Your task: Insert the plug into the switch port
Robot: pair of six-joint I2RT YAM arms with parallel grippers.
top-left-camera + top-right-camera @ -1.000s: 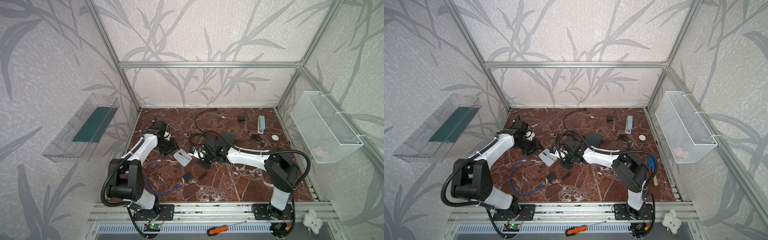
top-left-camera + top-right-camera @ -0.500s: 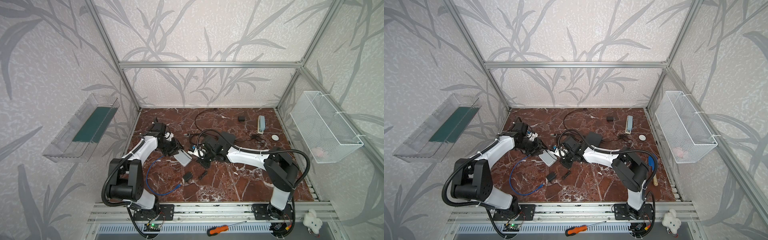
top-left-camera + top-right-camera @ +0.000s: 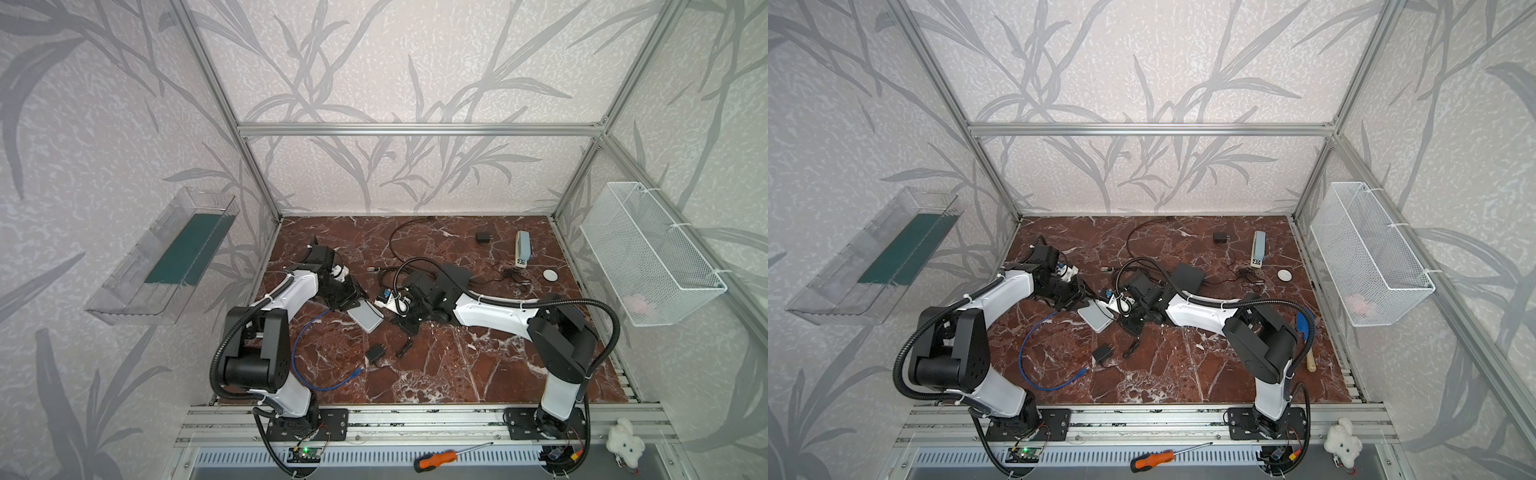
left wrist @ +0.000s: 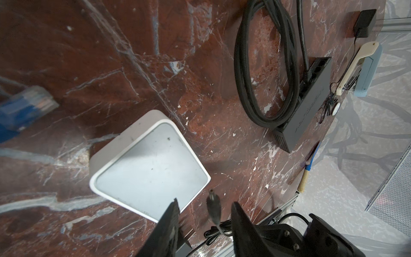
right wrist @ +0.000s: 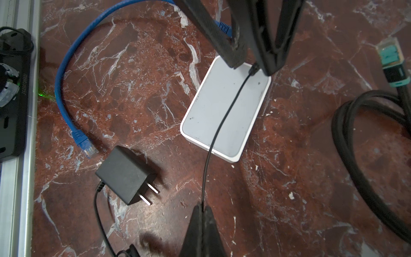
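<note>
The white switch box lies flat on the marble, also seen in both top views; its port does not show. The plug hangs between the spread fingers of my left gripper, close to one finger, and neither finger presses on it. In the right wrist view the left gripper hovers over the box's far edge. My right gripper is shut on the thin black cord, which runs across the box up to the plug. The black adapter block lies beside the box.
A blue cable loops left of the box. A dark grey slab and a coil of thick black cable lie beyond it. My left arm's black base mount sits on the rail. A wire basket hangs at the right.
My left gripper has moved right, over the white box's edge, and its jaws have narrowed around the plug. The right gripper stays shut on the cord, hardly moved.
</note>
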